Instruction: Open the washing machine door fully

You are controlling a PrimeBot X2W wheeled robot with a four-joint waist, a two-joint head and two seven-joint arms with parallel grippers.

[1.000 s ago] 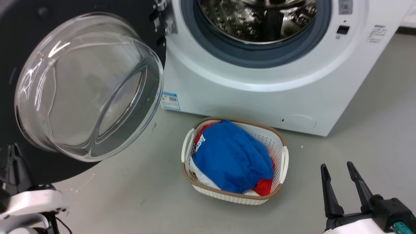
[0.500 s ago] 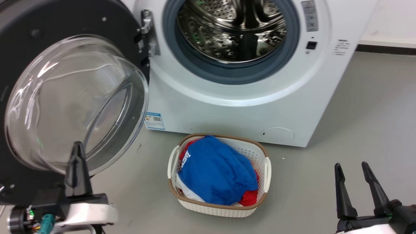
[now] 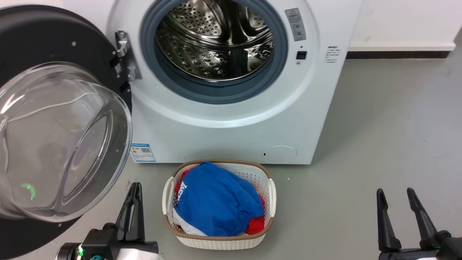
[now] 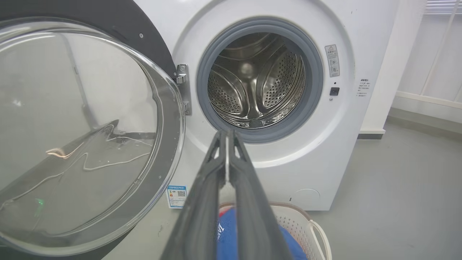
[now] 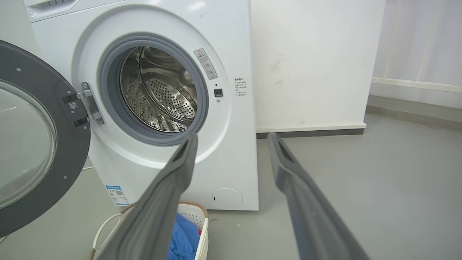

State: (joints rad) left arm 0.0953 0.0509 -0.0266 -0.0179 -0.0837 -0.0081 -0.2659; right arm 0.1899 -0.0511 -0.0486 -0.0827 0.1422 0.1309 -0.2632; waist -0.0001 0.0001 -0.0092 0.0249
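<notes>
Washing machine door (image 3: 54, 141), a large round glossy black disc with a bulging clear glass bowl, is standing swung wide open in the head view. It is hanging from its hinge up and to the left of the left pincer (image 3: 134, 191), and the bowl's edge is coming near that pincer's tips without touching them. The left pincer is pointing upward with its two dark fingers pressed together, gripping nothing. The big white box-shaped washing machine (image 3: 223, 133) is sitting beyond both pincers, its perforated steel drum (image 3: 216, 43) lying exposed. A white perforated plastic laundry basket (image 3: 270, 191) with a blue cloth (image 3: 216, 202) in it is resting on the grey floor (image 3: 379, 126) just right of the left pincer. The right pincer (image 3: 395, 193) is hovering well to the right of the laundry basket, fingers spread apart and empty.

From the left wrist, the left pincer (image 4: 226, 135) is showing its fingers meeting at the tips, lined up with the lower rim of the drum opening. The washing machine door (image 4: 83, 137) is sitting to its left.

From the right wrist, the right pincer (image 5: 232, 137) is holding its fingers wide apart around nothing. The washing machine (image 5: 223, 162) is standing ahead and left of it, with the washing machine door (image 5: 32, 144) farther left.
</notes>
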